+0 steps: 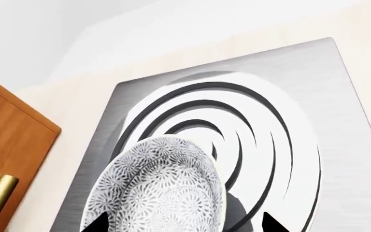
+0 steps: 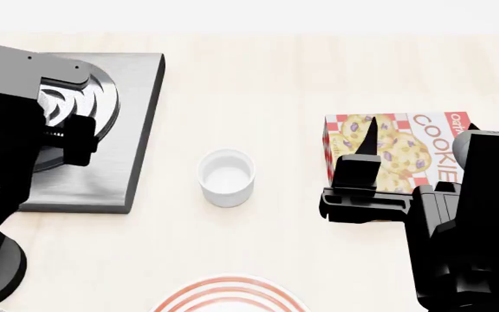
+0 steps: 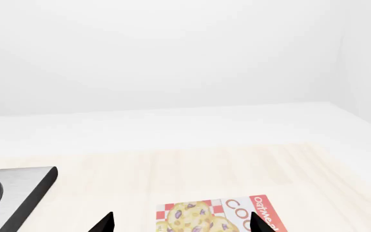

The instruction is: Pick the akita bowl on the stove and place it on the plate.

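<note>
Over the stove: the left arm hung above the burner rings, hiding the bowl from the head view.
Stove [image 1: 340,145]: flat grey slab directly under the left gripper, the bowl resting on its rings.
Plate [image 2: 229,296]: only its red-striped rim showed, well apart from the left gripper, on the robot's side of the white cup [image 2: 226,177].
Cookie box [image 2: 401,153]: lay just beyond the right gripper's tips, off the route.
Bowl [image 1: 163,188]: sat between the left fingertips, nearer one tip than the other.
Left gripper [image 1: 182,224]: jaws apart, tips straddling the bowl, pointing down, nothing gripped.
Right gripper [image 3: 182,223]: jaws apart and empty, held level above the table.
Step in hand: closing on the bowl. Judged best to centre it between the tips, pinch one wall at the rim, then lift straight up before swinging toward the plate.
</note>
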Controlling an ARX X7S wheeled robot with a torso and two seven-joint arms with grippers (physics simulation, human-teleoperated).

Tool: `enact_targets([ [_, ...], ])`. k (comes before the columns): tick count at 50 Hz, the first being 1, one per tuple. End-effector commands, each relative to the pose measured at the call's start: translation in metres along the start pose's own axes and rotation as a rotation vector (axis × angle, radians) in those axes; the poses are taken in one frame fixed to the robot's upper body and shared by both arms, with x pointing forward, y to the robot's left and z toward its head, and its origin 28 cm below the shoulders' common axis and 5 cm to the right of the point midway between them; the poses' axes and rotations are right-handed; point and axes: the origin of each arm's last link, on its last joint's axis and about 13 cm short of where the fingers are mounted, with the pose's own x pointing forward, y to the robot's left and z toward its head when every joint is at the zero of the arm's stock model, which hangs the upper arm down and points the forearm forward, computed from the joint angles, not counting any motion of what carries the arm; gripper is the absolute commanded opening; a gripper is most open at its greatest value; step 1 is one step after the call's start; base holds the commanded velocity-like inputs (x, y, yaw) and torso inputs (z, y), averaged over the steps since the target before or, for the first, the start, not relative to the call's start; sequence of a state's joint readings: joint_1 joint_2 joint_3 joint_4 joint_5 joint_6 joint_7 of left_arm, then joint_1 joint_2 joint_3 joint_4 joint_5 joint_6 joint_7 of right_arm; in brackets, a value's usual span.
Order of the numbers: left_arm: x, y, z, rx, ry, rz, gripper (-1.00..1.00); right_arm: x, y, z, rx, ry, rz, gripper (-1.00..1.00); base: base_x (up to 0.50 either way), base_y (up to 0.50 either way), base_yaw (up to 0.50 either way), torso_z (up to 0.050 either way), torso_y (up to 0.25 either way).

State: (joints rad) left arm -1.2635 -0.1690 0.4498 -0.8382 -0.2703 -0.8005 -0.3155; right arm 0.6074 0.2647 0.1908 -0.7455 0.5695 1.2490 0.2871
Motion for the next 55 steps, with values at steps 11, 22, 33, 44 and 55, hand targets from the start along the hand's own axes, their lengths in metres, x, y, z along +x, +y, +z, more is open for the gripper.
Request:
enact_targets([
  [11, 0.002, 0.002, -0.006, 0.032, 0.019, 0.02, 1.0, 0.0, 0.0, 0.0, 0.0, 0.0, 0.0, 1.0, 0.0, 0.0, 0.0, 0.0, 0.0],
  [22, 0.002, 0.001, -0.012, 0.036, 0.04, 0.014, 1.0, 0.0, 0.0, 0.0, 0.0, 0.0, 0.0, 1.0, 0.0, 0.0, 0.0, 0.0, 0.0],
  [33, 0.004, 0.002, -0.012, 0.041, 0.039, 0.012, 1.0, 0.0, 0.0, 0.0, 0.0, 0.0, 0.0, 1.0, 0.0, 0.0, 0.0, 0.0, 0.0],
  [44, 0.003, 0.003, -0.012, 0.045, 0.039, 0.019, 1.0, 0.0, 0.0, 0.0, 0.0, 0.0, 0.0, 1.0, 0.0, 0.0, 0.0, 0.0, 0.0],
  [55, 0.004, 0.003, -0.014, 0.048, 0.038, 0.015, -1.0, 0.0, 0.0, 0.0, 0.0, 0.0, 0.0, 1.0, 0.0, 0.0, 0.0, 0.0, 0.0],
])
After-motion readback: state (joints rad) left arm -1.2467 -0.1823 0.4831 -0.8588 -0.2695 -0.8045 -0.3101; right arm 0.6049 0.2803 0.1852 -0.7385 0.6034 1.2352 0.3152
